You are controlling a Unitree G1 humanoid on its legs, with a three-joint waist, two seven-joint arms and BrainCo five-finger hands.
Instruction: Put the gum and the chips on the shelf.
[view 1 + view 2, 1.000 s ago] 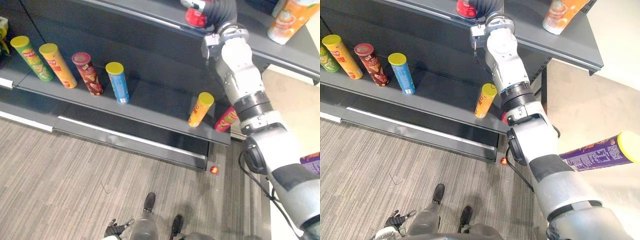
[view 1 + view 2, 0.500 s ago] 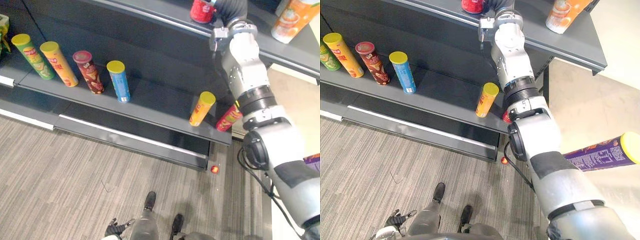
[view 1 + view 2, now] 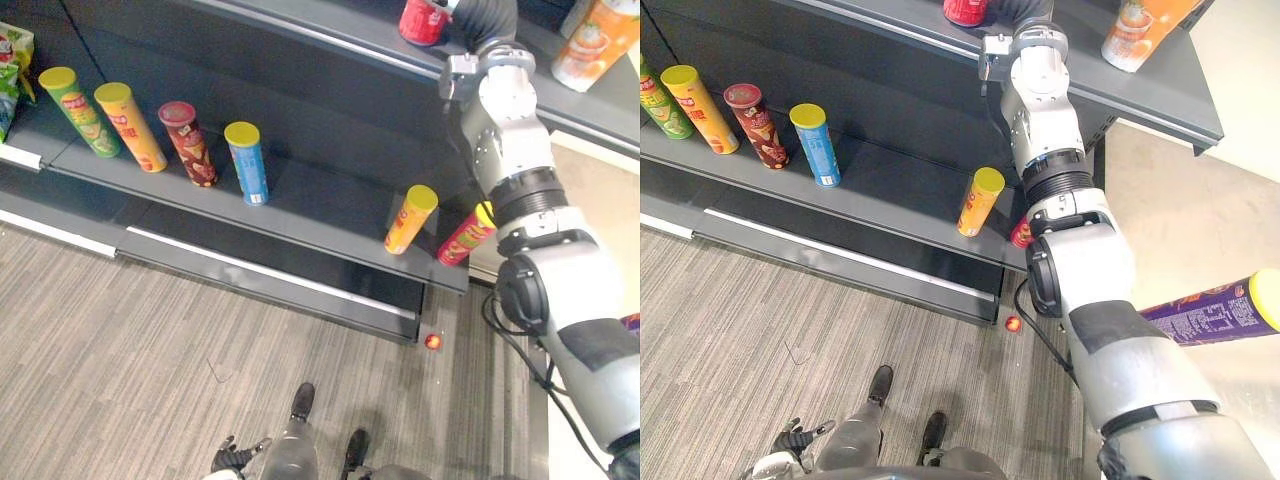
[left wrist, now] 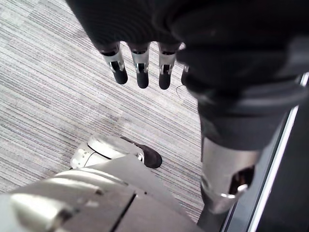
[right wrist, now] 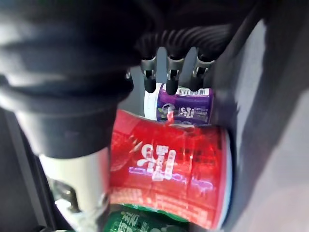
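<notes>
My right hand reaches up onto the upper shelf. In the right wrist view a red gum tub lies between the thumb and the fingers, and the hand is open around it. The same red tub shows at the shelf's front edge. Just past the fingertips stands a purple tub, and a green tub sits beside the red one. A purple chips can with a yellow lid lies off to the right. My left hand hangs open above the floor, holding nothing.
On the middle shelf stand green, orange, dark red and blue chip cans. A yellow can and a red can lean near its right end. An orange cup stands on the upper shelf.
The whole picture has shifted, so the camera moved. My right hand with the red tub has gone a little further right along the upper shelf.
</notes>
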